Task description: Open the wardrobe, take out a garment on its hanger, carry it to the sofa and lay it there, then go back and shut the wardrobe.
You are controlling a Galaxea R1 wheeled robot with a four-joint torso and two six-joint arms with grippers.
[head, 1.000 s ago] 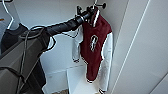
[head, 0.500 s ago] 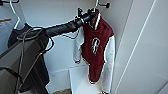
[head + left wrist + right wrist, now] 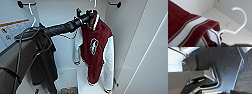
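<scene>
The left gripper grips the hanger just below its hook, the garment draped on it inside the open wardrobe. Compared with half a second ago, jacket and arm sit slightly lower and nearer. A dark grey T-shirt hangs beside it.

You see a dark red jacket with white sleeves and a white badge on the front. Its collar has red and white stripes, and the cuffs are striped too. The hanger is white. The wardrobe walls are white. Next to the jacket hangs a dark grey shirt. Your left arm is black.
</scene>
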